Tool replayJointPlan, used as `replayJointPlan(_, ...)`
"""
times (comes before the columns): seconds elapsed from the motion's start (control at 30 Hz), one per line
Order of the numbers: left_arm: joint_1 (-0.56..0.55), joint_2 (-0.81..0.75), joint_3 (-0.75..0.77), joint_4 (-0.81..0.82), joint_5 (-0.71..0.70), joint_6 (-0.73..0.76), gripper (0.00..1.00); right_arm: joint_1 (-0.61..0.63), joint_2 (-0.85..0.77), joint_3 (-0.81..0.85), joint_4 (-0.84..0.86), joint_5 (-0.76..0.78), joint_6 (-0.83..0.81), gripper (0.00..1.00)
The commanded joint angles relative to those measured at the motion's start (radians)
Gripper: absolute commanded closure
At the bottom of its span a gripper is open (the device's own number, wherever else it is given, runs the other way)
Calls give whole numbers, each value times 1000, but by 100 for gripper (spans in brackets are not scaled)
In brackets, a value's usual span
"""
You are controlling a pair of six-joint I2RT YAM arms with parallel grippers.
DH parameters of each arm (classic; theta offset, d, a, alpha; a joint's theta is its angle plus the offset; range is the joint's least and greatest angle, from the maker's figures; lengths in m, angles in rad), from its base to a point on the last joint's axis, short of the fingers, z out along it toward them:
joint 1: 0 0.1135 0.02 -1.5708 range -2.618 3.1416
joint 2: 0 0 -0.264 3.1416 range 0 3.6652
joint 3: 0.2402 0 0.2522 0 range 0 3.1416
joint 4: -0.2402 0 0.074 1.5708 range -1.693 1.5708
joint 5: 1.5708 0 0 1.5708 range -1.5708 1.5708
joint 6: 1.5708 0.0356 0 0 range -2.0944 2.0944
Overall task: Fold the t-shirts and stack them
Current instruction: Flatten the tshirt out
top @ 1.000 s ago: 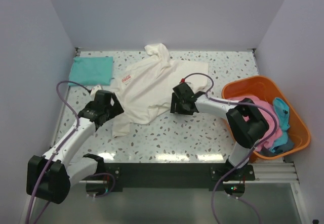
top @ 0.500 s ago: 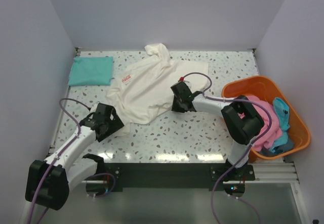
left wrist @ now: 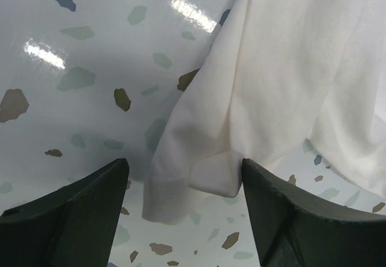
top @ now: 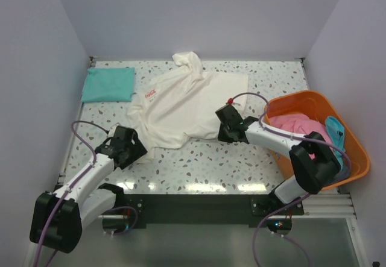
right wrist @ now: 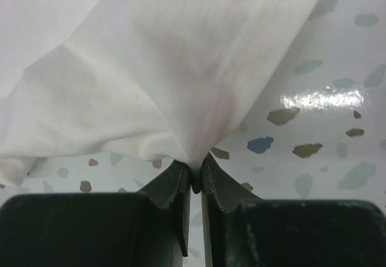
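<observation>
A large cream t-shirt (top: 181, 104) with small red chest text lies rumpled across the middle of the table. My right gripper (top: 223, 131) is at its lower right hem; in the right wrist view this gripper (right wrist: 193, 167) is shut on a pinch of the cream cloth (right wrist: 181, 68), which fans up from the jaws. My left gripper (top: 134, 148) is at the shirt's lower left corner. It stands open (left wrist: 184, 164), with the shirt's corner (left wrist: 193, 158) lying on the table between its fingers. A folded teal t-shirt (top: 108, 84) lies at the back left. Pink (top: 298, 124) and blue (top: 335, 134) t-shirts are in the basket.
The orange plastic basket (top: 283, 102) stands at the right edge, close behind my right arm. White walls close in the table on the left, back and right. The speckled tabletop (top: 199, 164) shows bare in front of the cream shirt.
My right gripper has shut on the shirt's hem and pulled it to the right. My left gripper has drawn back towards me, to the shirt's lower left corner.
</observation>
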Motion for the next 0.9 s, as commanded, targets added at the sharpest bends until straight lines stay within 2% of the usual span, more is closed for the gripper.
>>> replayJointPlan(0.0, 3, 15, -61, 77, 59, -29, 22, -1, -86, -57, -73, 30, 1, 88)
replayJointPlan(0.03, 2, 19, -67, 94, 75, -26, 28, -2, -109, -81, -83, 29, 2, 88)
replayJointPlan(0.1, 3, 48, -69, 130, 83, -25, 32, -1, -131, -101, -100, 45, 5, 88)
replayJointPlan(0.2, 3, 94, -58, 140, 68, -14, 44, 1, -162, -138, -154, 97, 22, 88)
replayJointPlan(0.3, 3, 99, -61, 134, 82, -2, 70, -2, -182, -164, -205, 155, 35, 87)
replayJointPlan(0.37, 3, 82, -58, 115, 77, -2, 82, -2, -185, -173, -226, 157, 41, 87)
replayJointPlan(0.4, 3, 58, -57, 103, 62, -3, 98, -2, -186, -176, -229, 155, 36, 88)
replayJointPlan(0.43, 2, 42, -52, 92, 53, -5, 100, -2, -188, -181, -243, 155, 39, 89)
replayJointPlan(0.63, 3, -91, 23, -15, -27, 9, 100, -2, -271, -178, -292, 183, 32, 99)
replayJointPlan(0.77, 3, -143, 113, -78, -58, 37, 100, -1, -333, -144, -332, 206, -4, 98)
replayJointPlan(0.87, 3, -168, 128, -86, -61, 49, 100, -2, -352, -146, -333, 177, -18, 91)
